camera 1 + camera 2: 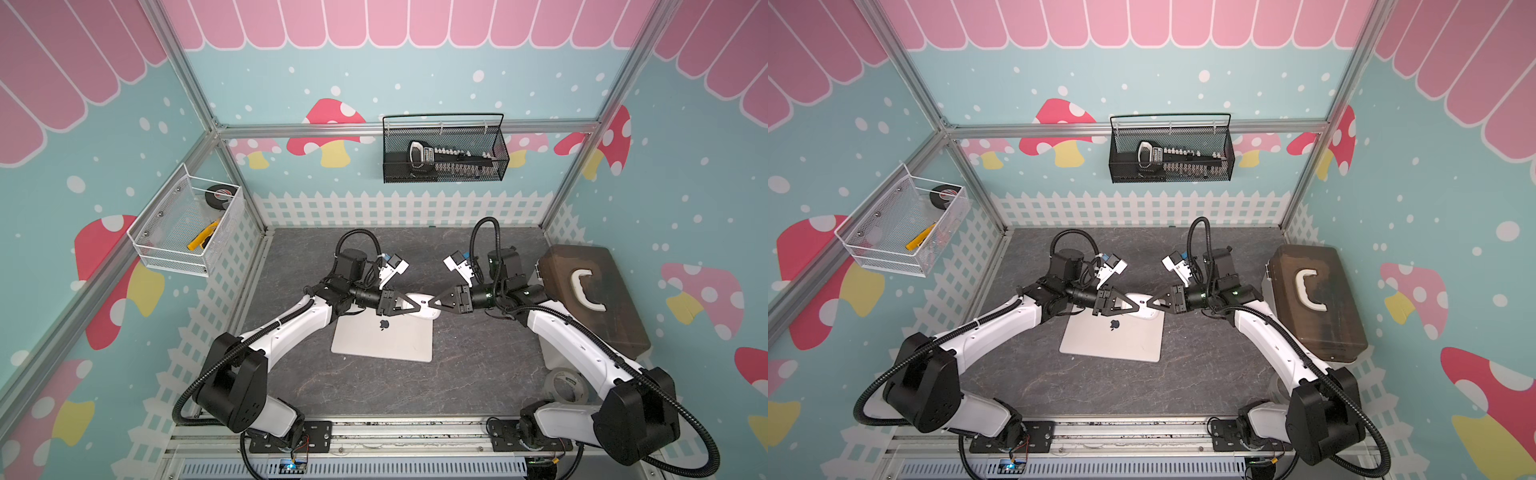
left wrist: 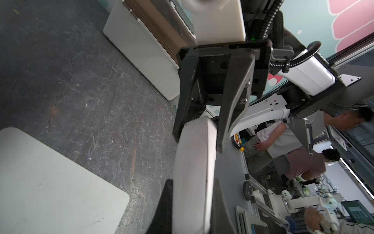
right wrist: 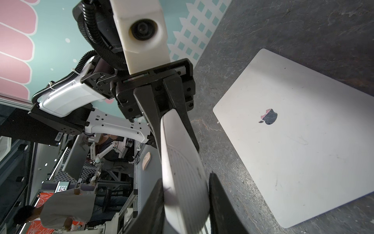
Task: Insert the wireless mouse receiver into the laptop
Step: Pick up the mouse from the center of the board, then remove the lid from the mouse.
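1. Top views. The laptop (image 1: 382, 340) lies closed, logo up, at mid-table in both top views. Over its far edge the left gripper (image 1: 415, 308) and right gripper (image 1: 434, 304) reach in from the left and right and meet on a white mouse (image 1: 423, 300). No receiver shows, and nothing is seen plugged into the laptop. The task is judged early: the receiver must first be got out, then inserted.
2. Left wrist view. The left gripper (image 2: 192, 182) is pinching the mouse (image 2: 194, 204), which is held on edge, with a finger flat against each side. The right gripper (image 2: 198, 141) straddles the mouse's other end; whether it clamps or merely flanks the mouse cannot be told. A laptop (image 2: 50, 182) corner lies below on the table (image 2: 91, 91), apart from the mouse.
3. Right wrist view. The right gripper (image 3: 186, 178) has a finger on each side of the mouse (image 3: 186, 206), but firm contact is unclear. The left gripper (image 3: 178, 145) is pressed onto the opposite end. The laptop (image 3: 293, 152) lid is shut and its ports are not visible. The receiver is hidden, probably stowed inside the mouse.
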You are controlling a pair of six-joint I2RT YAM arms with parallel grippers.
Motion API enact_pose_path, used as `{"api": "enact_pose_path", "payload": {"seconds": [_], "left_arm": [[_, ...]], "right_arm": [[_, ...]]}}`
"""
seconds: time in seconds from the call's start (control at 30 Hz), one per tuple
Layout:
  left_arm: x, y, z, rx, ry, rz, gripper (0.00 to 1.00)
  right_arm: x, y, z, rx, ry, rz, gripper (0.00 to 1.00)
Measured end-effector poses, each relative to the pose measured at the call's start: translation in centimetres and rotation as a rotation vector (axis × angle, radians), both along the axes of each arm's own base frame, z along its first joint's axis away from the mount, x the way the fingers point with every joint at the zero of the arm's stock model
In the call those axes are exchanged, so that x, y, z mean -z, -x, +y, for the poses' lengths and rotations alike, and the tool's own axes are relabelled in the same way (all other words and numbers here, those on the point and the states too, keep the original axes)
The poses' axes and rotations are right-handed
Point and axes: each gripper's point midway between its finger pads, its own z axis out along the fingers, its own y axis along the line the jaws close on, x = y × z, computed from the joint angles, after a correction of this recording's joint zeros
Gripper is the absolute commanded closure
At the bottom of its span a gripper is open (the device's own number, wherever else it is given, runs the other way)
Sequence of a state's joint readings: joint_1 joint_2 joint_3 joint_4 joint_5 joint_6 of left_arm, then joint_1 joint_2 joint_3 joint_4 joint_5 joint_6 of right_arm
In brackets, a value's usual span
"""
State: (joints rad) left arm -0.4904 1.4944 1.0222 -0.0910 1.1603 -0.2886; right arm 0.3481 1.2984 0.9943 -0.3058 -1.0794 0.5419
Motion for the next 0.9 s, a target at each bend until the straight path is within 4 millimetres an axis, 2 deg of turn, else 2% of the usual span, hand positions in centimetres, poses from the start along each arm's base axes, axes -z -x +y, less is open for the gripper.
{"api": "enact_pose_path", "payload": {"seconds": [0.1, 0.23, 0.47, 0.63, 0.9], "left_arm": [[0.2, 0.2, -0.4, -0.002, -0.01, -0.002, 1.0], [0.4, -0.6, -0.6, -0.051, -0.028, 0.013, 1.0], [1.5, -2.8, -0.6, -0.201, -0.053, 0.131, 1.0], [1.2, -4.1, -0.7, -0.285, -0.038, 0.193, 1.0], [0.8, -3.2, -1.9, -0.273, -0.03, 0.235, 1.0]], "right_arm": [[0.3, -0.6, -0.1, 0.03, 0.021, -0.001, 0.45], [0.7, -1.4, -0.4, 0.078, 0.058, -0.027, 0.36], [0.2, -2.3, -1.9, 0.187, 0.143, -0.14, 0.36], [-0.5, -2.5, -2.6, 0.23, 0.164, -0.194, 0.39], [0.6, -2.9, -2.6, 0.239, 0.181, -0.183, 0.42]]}}
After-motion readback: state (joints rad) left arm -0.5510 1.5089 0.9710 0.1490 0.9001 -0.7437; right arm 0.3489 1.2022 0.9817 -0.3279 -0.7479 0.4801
